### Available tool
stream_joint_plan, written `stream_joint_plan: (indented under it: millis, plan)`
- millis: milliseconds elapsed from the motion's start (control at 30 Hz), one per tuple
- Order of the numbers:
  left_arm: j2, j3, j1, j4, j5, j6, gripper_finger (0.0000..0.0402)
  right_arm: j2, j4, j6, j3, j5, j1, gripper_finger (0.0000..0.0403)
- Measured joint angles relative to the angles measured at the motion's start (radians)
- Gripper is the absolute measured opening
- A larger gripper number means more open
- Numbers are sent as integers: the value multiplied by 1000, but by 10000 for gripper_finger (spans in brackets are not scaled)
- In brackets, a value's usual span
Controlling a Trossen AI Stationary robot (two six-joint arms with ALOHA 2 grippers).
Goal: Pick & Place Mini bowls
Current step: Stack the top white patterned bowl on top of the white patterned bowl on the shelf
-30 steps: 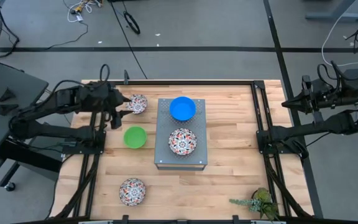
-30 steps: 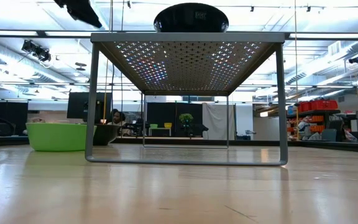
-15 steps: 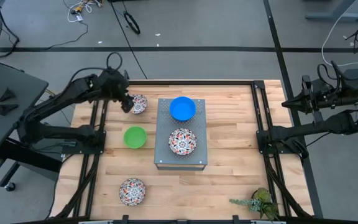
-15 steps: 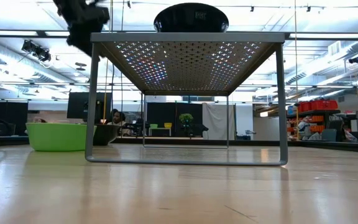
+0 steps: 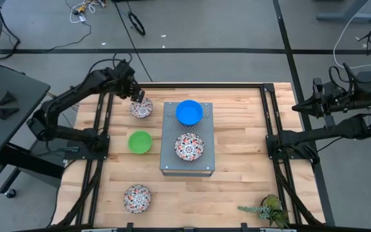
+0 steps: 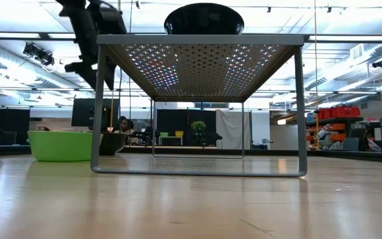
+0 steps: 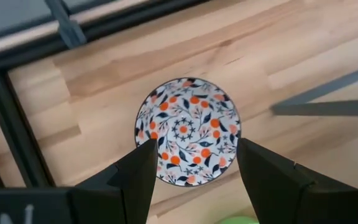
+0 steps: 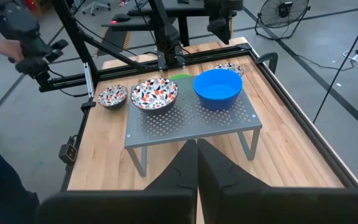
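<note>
The left gripper (image 5: 138, 98) is being held right above the floral bowl (image 5: 141, 108) at the far left part of the wooden table (image 5: 237, 187), fingers (image 7: 132, 174) partly open and nothing clamped between them. In the left wrist view that bowl (image 7: 188, 130) is being framed between the two dark fingers, sitting upright on the wood, and whether anything is touching its rim can't be told.

The grey perforated metal stand (image 5: 187, 164) is being used as a shelf in the middle of the table: the bright blue bowl (image 5: 189, 112) is sitting on its far end and a second floral bowl (image 5: 189, 147) on its near end, close together but apart. The green bowl (image 5: 140, 142) is resting on the wood just left of the stand, between the far floral bowl and a third floral bowl (image 5: 137, 198), which is lying well apart near the front left edge. A small green plant (image 5: 267, 209) is parked at the front right corner.

From the low view the green bowl (image 6: 62, 145) is seen left of the stand's leg, with a dark round shape on top of the stand.

The right gripper (image 8: 197, 163) is being kept off to the right of the table, fingers pressed together, empty.
</note>
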Motion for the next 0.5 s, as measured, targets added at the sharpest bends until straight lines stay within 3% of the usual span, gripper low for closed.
stream_joint_plan:
  millis: [500]
  plan:
    - [225,0,43,-2,44,-12,224,0,0,0,0,0,0,3]
